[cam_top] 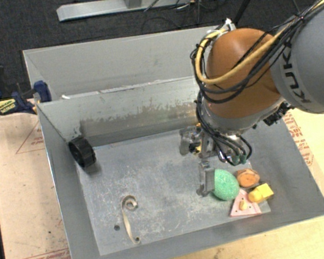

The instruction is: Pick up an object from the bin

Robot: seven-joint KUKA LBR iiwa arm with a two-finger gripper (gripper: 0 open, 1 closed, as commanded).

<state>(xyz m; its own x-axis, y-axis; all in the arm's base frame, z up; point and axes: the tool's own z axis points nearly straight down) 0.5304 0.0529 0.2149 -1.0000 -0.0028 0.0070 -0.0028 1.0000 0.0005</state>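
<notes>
**Robot tool low in the bin beside a green egg-shaped lump**

The tool (211,176) hung low over the floor of the grey metal bin (156,164), in its right half, below a rounded orange wrist cover (239,72) wrapped with dark and yellow cables. Whether the tool was released or clenched could not be told from this angle. Just beside its lower end, on the right, lay a green egg-shaped lump with a speckled surface (224,185); it appeared to touch the tool's metal, though it could not be seen to be gripped.

The green lump was part of a small cluster near the bin's front right corner. A small round orange object (248,177) lay just to its right. Below that sat a small yellow block (261,192), and next to the block lay a flat pink triangle (244,205).

Well apart from the cluster, a pale curled strip (129,214) lay on the floor in the front left part of the bin. A black ring-shaped object (82,152) stood against the left wall near the back corner.
</notes>
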